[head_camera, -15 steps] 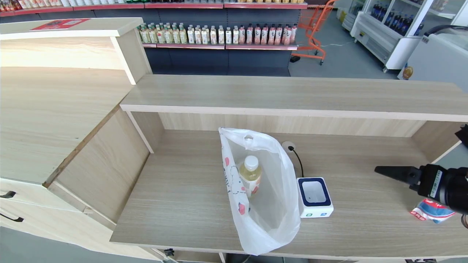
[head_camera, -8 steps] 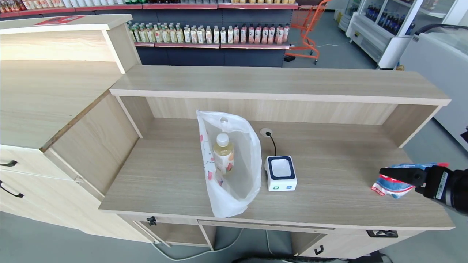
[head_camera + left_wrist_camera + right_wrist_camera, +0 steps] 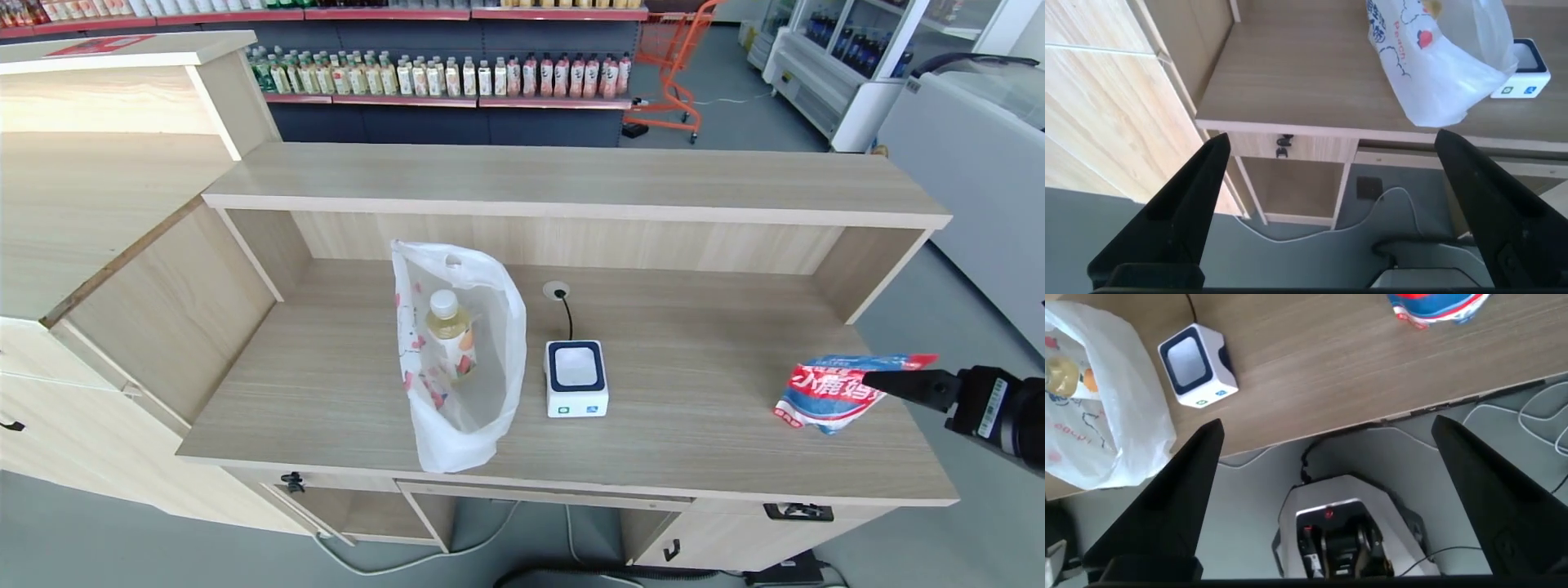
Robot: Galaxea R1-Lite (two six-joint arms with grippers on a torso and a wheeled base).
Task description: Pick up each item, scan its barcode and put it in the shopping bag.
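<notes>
Well, with the right gripper's (image 3: 873,379) jaws spread wide and empty beside the snack packet (image 3: 829,390) lying at the bench's (image 3: 694,441) right end, it should pinch the crinkly pack firmly, keeping its barcode clear for the scanner (image 3: 576,377).

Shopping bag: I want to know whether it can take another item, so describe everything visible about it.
The bag is thin, translucent white plastic with red cartoon prints on one side and a cut-out handle at its top. It stands upright on the counter with its mouth gaping open and its base reaching the front edge. A bottle with a white cap and yellowish drink stands inside. The scanner sits close on its right, apparently not touching.
</notes>
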